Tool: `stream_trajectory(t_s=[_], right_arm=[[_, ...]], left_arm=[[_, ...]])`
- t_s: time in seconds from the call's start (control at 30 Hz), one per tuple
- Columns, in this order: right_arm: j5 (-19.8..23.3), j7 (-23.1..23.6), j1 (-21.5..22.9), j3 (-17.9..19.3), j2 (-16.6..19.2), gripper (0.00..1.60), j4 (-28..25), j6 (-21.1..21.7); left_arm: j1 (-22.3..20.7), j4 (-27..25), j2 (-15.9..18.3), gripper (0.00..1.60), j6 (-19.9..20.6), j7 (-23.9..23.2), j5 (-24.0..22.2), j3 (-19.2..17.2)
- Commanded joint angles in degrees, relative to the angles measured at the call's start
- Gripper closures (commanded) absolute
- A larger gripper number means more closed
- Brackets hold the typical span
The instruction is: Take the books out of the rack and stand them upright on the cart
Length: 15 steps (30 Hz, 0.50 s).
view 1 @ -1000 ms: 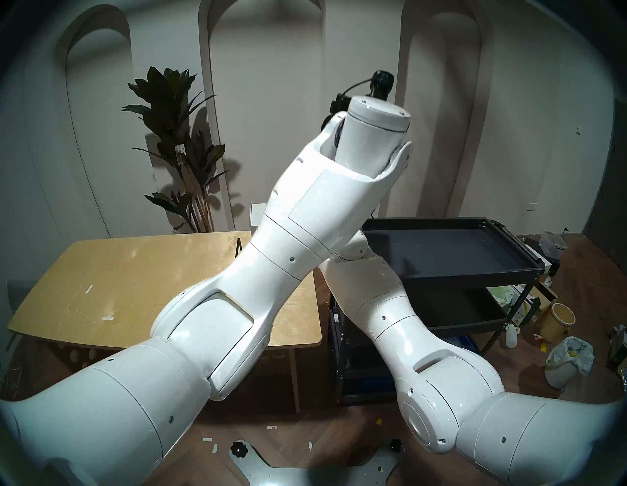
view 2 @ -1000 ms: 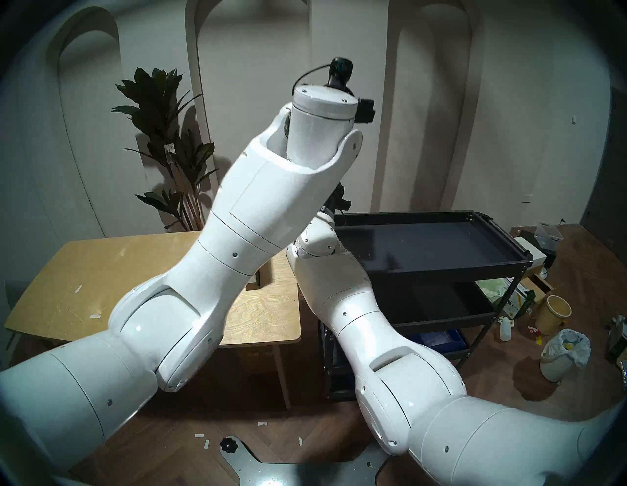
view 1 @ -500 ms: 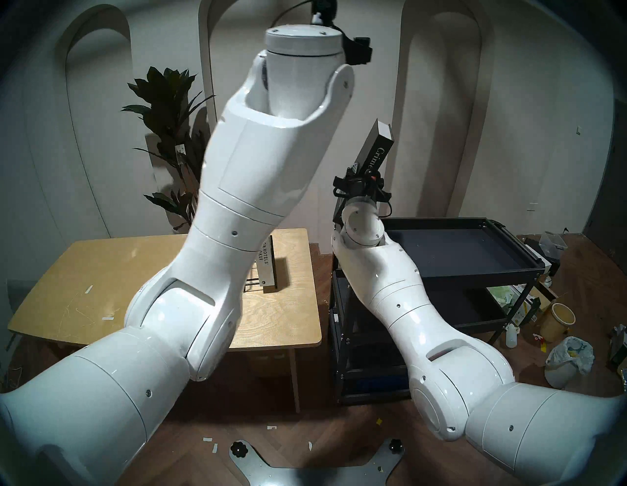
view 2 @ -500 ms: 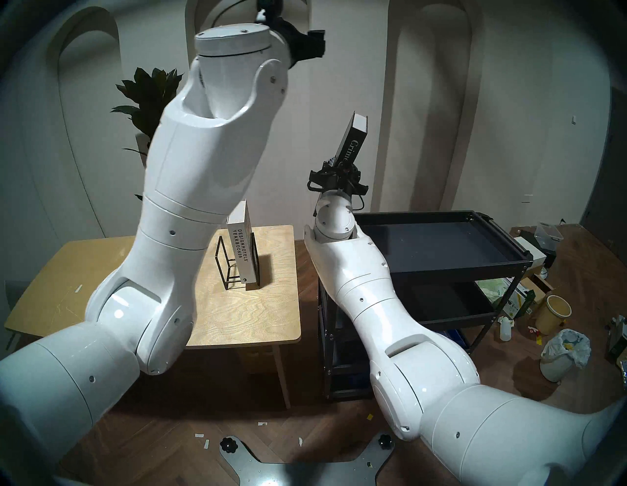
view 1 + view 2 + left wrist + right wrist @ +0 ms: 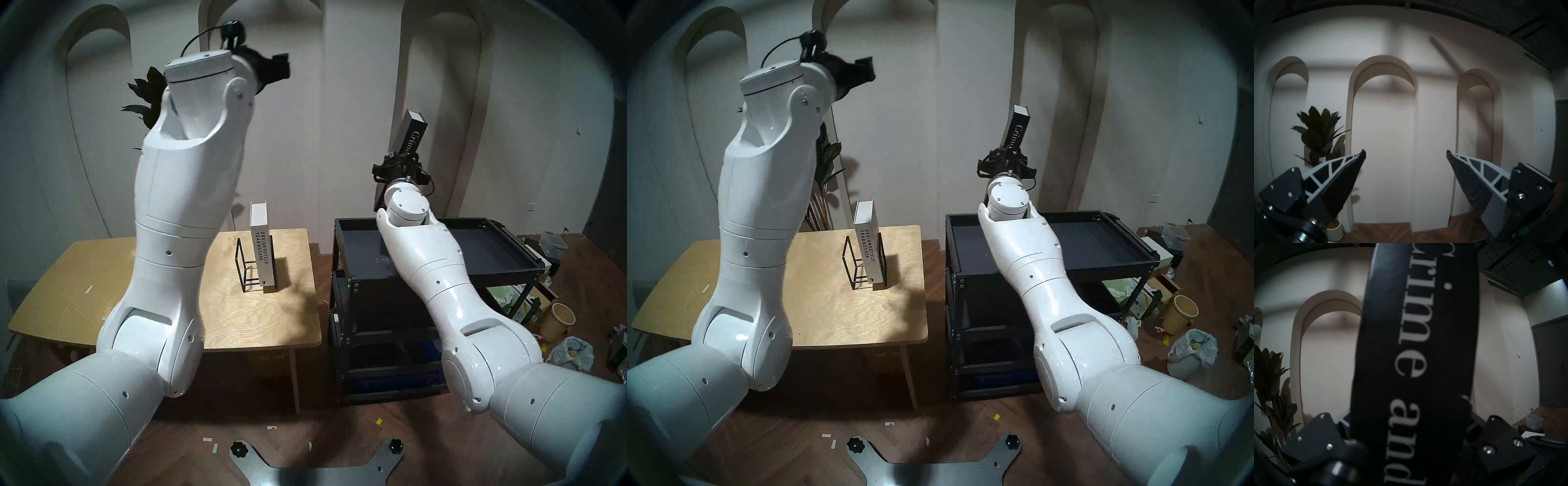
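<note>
The right gripper (image 5: 405, 159) grasps the dark book (image 5: 412, 137) above the cart (image 5: 509, 271) – lower it level, bottom edge first. The white book (image 5: 262, 251) waits in the rack (image 5: 245, 268); the left gripper (image 5: 1406, 153) gapes empty.

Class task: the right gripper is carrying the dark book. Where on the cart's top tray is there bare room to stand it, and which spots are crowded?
The cart top tray is bare on both sides of the right arm crossing it, widest toward the handle end. The dark book in the right gripper fits there. Crowded: the table corner with the rack and white book.
</note>
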Motion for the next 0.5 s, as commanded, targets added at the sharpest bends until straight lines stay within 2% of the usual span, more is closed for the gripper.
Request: stream_trajectory(t_s=[0.0, 0.03, 0.27, 0.47], right_arm=[[-0.7, 6.4, 1.2, 1.2, 7.1, 1.6, 0.3, 3.0], [-0.8, 7.2, 1.0, 2.0, 7.0, 1.6, 0.5, 3.3], [-0.8, 15.3, 0.0, 3.2, 12.4, 1.6, 1.2, 6.4], [-0.9, 21.5, -2.8, 3.2, 16.3, 1.6, 1.1, 5.6]], left_arm=[[7.3, -0.2, 4.1, 0.0, 1.4, -2.6, -2.1, -3.0], [7.4, 0.1, 4.2, 0.0, 1.8, -3.0, -2.5, -3.0], [13.2, -1.9, 5.5, 0.0, 2.0, -6.0, -4.5, -3.8], [16.5, -2.9, 6.4, 0.0, 0.7, -7.8, -5.0, -3.3]])
